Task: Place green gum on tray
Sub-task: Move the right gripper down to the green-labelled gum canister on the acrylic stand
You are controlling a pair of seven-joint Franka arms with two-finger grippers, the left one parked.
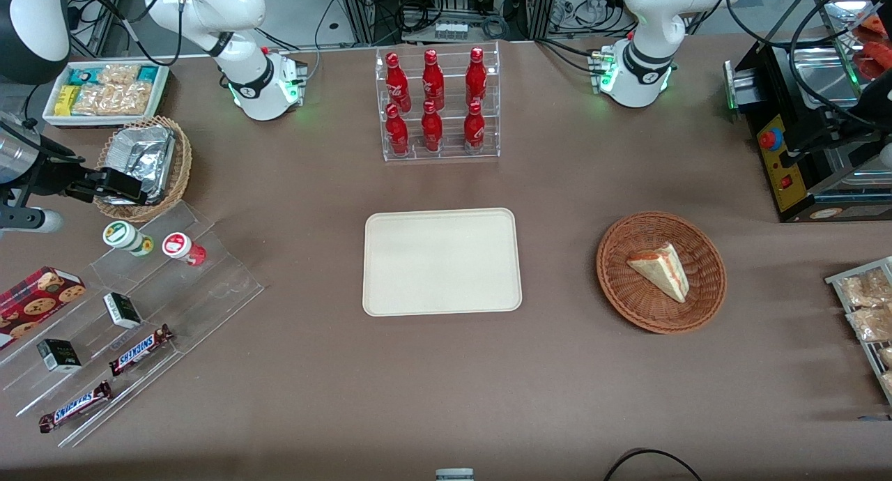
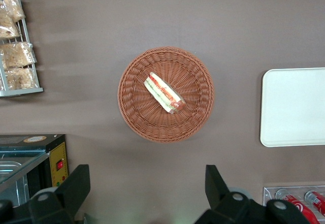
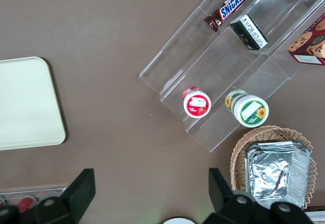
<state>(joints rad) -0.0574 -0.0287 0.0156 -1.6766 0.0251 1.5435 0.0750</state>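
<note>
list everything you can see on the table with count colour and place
green gum: 1, white with green lid, clear stepped stand
red bottle: 1, red, beside the gum
tray: 1, cream, table middle
cola bottles: 6, red, clear rack
wicker basket: 1, brown, holds a sandwich
foil basket: 1, wicker, near the stand
Snickers bars: 2, brown, stand's steps
gripper: 1, black, open, above the table near the stand

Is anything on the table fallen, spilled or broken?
Nothing stands out. The green gum and the red gum sit side by side on the clear stand; the tray lies flat. The open tool hangs over the basket of foil packs.
</note>
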